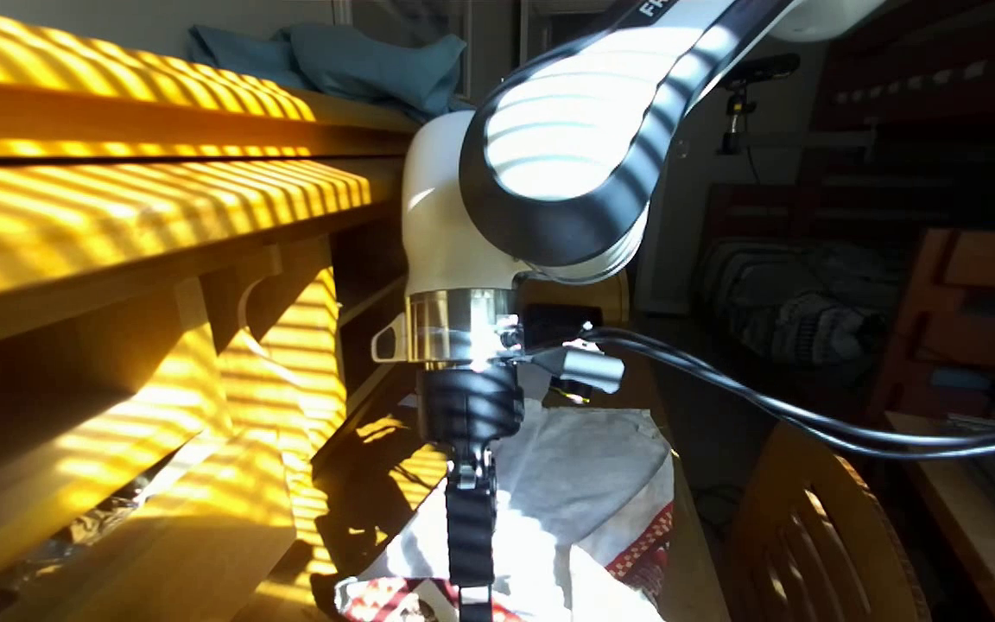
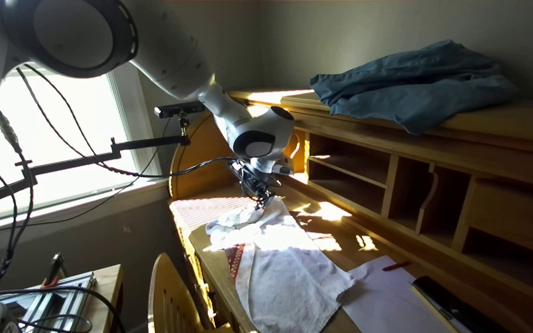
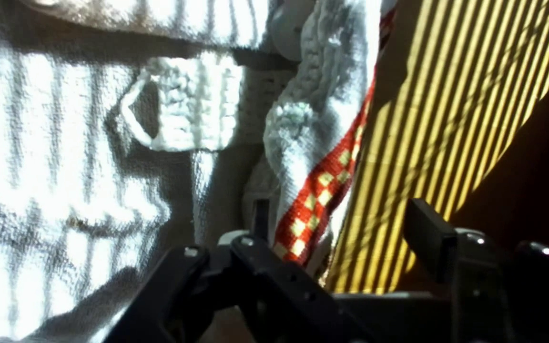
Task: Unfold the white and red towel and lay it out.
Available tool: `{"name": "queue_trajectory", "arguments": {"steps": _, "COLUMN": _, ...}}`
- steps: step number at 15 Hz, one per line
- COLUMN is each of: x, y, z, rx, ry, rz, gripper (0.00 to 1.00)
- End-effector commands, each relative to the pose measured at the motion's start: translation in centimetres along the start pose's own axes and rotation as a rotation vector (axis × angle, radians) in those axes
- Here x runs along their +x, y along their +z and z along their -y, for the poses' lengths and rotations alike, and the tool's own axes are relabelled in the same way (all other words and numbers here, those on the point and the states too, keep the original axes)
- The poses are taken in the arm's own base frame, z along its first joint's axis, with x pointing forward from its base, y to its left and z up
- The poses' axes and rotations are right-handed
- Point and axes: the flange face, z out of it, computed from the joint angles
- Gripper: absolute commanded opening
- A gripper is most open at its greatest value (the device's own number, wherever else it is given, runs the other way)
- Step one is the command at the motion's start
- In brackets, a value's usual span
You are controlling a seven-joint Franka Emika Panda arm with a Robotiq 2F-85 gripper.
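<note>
In an exterior view, left to right, we locate the chair (image 2: 164, 277), the white and red towel (image 2: 289, 282), partly bunched on the desk (image 2: 345, 231), and paper (image 2: 387, 300) beside it. In the wrist view, the gripper (image 3: 343, 228) stands wide, red border (image 3: 315, 205) showing between its fingers (image 3: 429, 238).

In an exterior view, the towel (image 2: 289, 282) is laid, partly folded, on the surface (image 2: 349, 256); its near part is spread nearly flat, plain white side uppermost; its far part is bunched; in the wrist view, a red border (image 3: 319, 197) with pale squares is shown along a fold.
</note>
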Motion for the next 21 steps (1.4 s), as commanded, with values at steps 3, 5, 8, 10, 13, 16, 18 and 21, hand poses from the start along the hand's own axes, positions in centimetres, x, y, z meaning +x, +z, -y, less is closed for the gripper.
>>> {"name": "queue_trajectory", "arguments": {"steps": 3, "x": 0.8, "y": 1.7, "z": 1.5, "rx": 0.005, "ry": -0.021, "rz": 0.066, "gripper": 0.30}}
{"name": "queue_trajectory", "arguments": {"steps": 5, "x": 1.2, "y": 1.8, "z": 2.2, "rx": 0.017, "ry": -0.034, "rz": 0.061, "gripper": 0.16}}
{"name": "queue_trajectory", "arguments": {"steps": 8, "x": 2.0, "y": 1.5, "z": 3.8, "rx": 0.044, "ry": -0.072, "rz": 0.029, "gripper": 0.00}}
{"name": "queue_trajectory", "arguments": {"steps": 10, "x": 2.2, "y": 1.7, "z": 4.8, "rx": 0.057, "ry": -0.094, "rz": 0.021, "gripper": 0.00}}
{"name": "queue_trajectory", "arguments": {"steps": 13, "x": 2.4, "y": 1.9, "z": 5.9, "rx": 0.076, "ry": -0.124, "rz": 0.017, "gripper": 0.01}}
{"name": "queue_trajectory", "arguments": {"steps": 16, "x": 2.2, "y": 2.2, "z": 6.9, "rx": 0.098, "ry": -0.176, "rz": 0.020, "gripper": 0.27}}
{"name": "queue_trajectory", "arguments": {"steps": 18, "x": 1.9, "y": 2.2, "z": 7.2, "rx": 0.089, "ry": -0.216, "rz": 0.029, "gripper": 0.35}}
{"name": "queue_trajectory", "arguments": {"steps": 21, "x": 1.4, "y": 1.2, "z": 6.6, "rx": 0.041, "ry": -0.236, "rz": 0.010, "gripper": 0.55}}
